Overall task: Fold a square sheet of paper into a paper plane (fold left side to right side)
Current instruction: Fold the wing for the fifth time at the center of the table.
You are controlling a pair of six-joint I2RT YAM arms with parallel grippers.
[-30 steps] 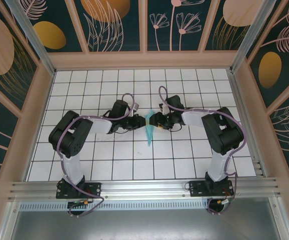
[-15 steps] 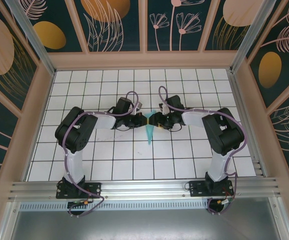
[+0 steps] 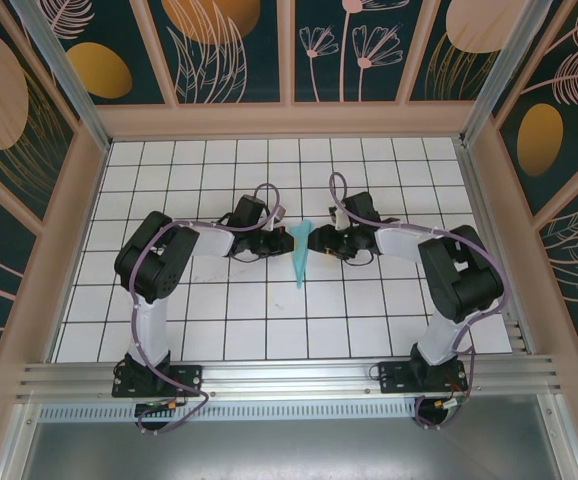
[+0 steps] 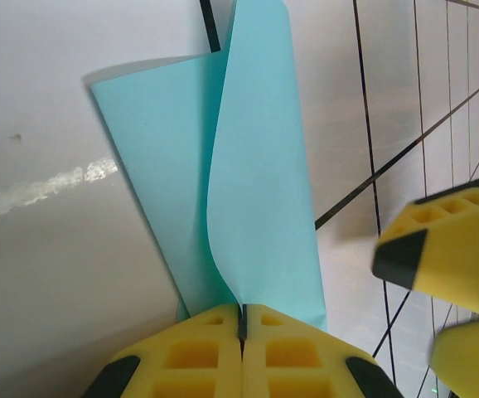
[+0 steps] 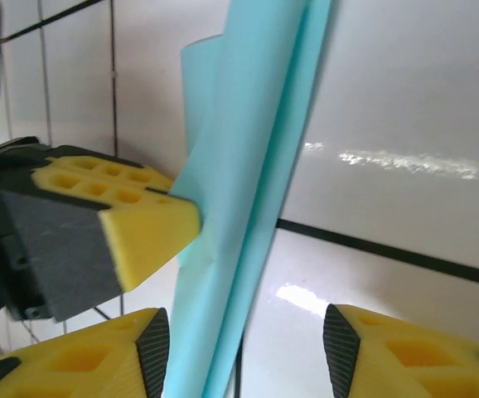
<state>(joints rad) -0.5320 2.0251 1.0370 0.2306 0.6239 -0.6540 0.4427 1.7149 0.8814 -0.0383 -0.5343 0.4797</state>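
Observation:
The square sheet of paper is folded into a narrow light-turquoise pointed shape at the table's middle, tip toward the near edge. My left gripper comes at its upper part from the left. In the left wrist view this gripper is shut on the paper, pinching an edge so that one flap stands up curved. My right gripper is on the paper's right side. Its yellow jaws stand open in the right wrist view. The paper runs between them, close to the left finger.
White grid tiles cover the table, with wooden walls round three sides. Each gripper shows in the other's wrist view: the right one's fingers and the left one's finger, close to each other across the paper.
My left gripper has come down to the paper and closed on its edge, and a flap now stands up. My right gripper has backed a little to the right, still open.

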